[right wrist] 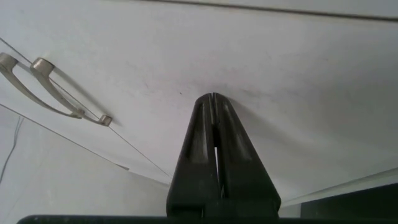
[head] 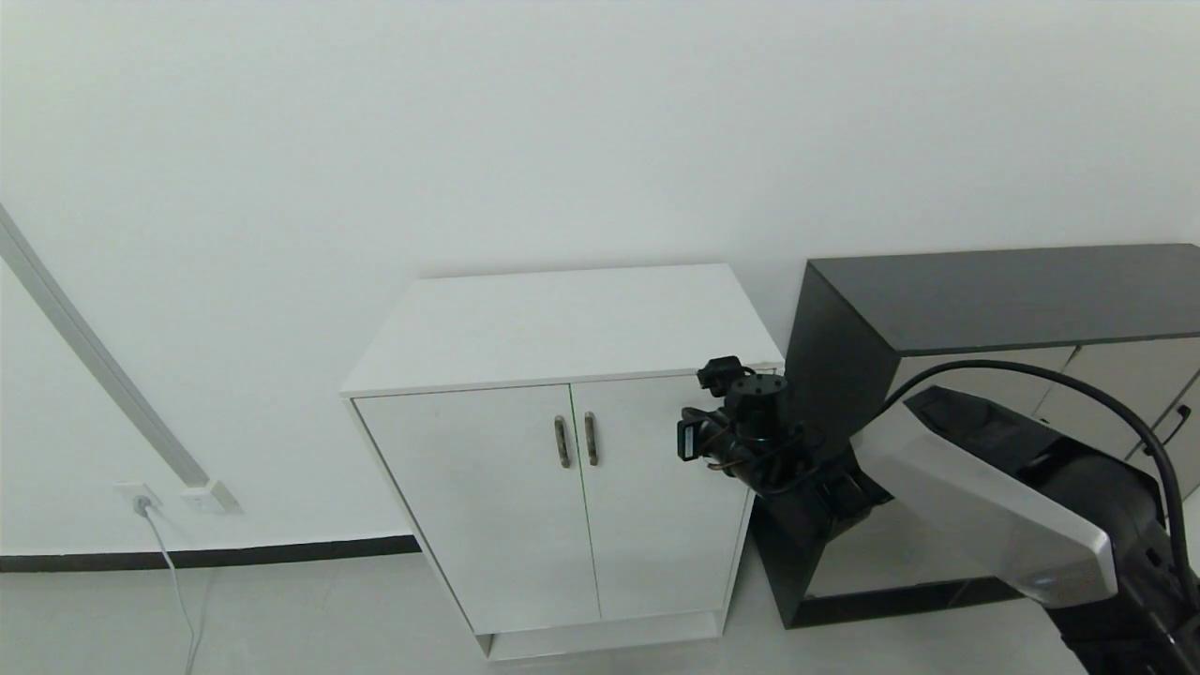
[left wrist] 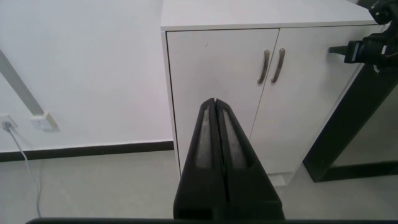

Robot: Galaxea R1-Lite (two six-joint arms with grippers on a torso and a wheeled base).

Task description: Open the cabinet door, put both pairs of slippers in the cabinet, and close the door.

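The white cabinet (head: 562, 323) stands against the wall with both doors shut. Its two metal handles (head: 577, 441) sit side by side at the middle seam. My right gripper (head: 686, 441) is shut and empty, level with the handles, its tip at or just off the right door's face (right wrist: 280, 68). In the right wrist view the handles (right wrist: 42, 64) lie well to one side of the gripper (right wrist: 213, 96). My left gripper (left wrist: 215, 102) is shut on nothing, held back from the cabinet (left wrist: 217, 62) and facing the left door. Farther off in that view is the right gripper (left wrist: 336, 49) by the right door.
A black cabinet (head: 984, 291) stands close against the white one's right side. On the left wall are a slanted cable duct (head: 94, 361) and a socket (head: 136, 495) with a cord hanging to the floor. Bare grey floor (head: 281, 619) lies in front.
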